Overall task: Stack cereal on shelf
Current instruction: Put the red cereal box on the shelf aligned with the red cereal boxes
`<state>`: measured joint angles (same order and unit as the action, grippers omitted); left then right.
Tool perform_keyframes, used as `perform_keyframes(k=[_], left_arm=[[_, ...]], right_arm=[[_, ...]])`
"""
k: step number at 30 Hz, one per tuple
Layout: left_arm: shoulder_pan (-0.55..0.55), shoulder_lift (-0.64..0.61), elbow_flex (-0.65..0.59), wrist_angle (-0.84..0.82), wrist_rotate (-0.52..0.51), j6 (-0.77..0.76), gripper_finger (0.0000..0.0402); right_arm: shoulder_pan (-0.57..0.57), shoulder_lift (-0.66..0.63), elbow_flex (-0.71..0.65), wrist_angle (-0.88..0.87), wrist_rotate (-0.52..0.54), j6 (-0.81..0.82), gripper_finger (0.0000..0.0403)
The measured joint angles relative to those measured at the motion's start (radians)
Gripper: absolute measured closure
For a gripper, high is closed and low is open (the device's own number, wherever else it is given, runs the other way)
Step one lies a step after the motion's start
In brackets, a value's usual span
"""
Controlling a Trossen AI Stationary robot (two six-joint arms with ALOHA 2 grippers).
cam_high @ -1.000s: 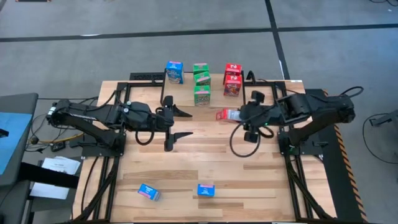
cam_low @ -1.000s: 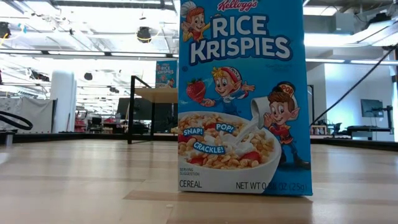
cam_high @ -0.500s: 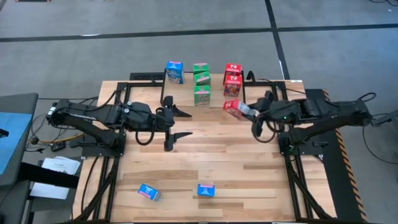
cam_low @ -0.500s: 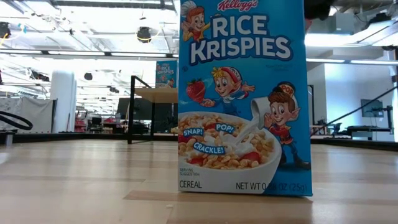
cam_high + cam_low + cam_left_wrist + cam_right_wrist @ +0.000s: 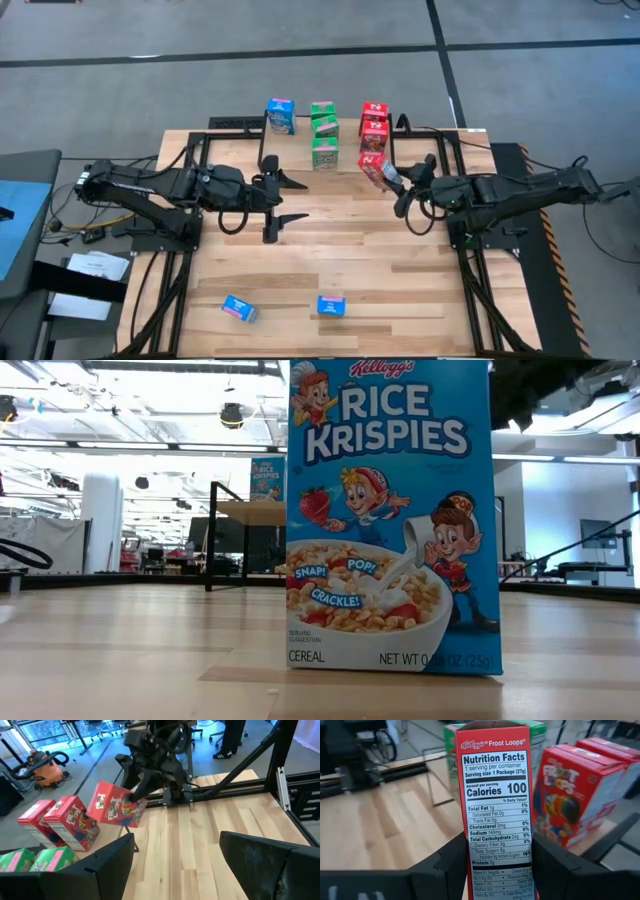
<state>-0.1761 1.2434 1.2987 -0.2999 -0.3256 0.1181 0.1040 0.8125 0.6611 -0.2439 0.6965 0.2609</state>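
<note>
My right gripper is shut on a red Froot Loops cereal box, held just in front of the two red boxes on the shelf. The shelf also carries three green boxes and one blue box. In the right wrist view the held box shows its nutrition panel, with the red boxes beyond it. Over the table's middle my left gripper stays open, nothing between its fingers. Two blue boxes rest on the table near its near edge. My right gripper pinches the red box's two wide faces near one end between its two fingers. The fingers come nearly level from the table's right side. The box sticks out ahead of them, tilted and lifted clear of the table.
The low view is half filled by a blue Rice Krispies box standing on the table close to the camera. Black frame bars run along the table's far right. Bare tabletop lies between the arms and the near blue boxes.
My right gripper has sunk and carried the red box a little toward the far edge, close to the red boxes on the shelf. Its wrist has rolled, so the box, which lay level across the table, now slants. My left arm has kept still.
</note>
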Motion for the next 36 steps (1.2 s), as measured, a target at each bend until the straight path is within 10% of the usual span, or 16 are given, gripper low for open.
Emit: perform_keyframes(k=[36], left_arm=[[0.000,0.000,0.000,-0.009,0.001,0.002,0.0118]], right_arm=[[-0.100,0.306,-0.054,0.445,0.144,-0.141,0.0198]])
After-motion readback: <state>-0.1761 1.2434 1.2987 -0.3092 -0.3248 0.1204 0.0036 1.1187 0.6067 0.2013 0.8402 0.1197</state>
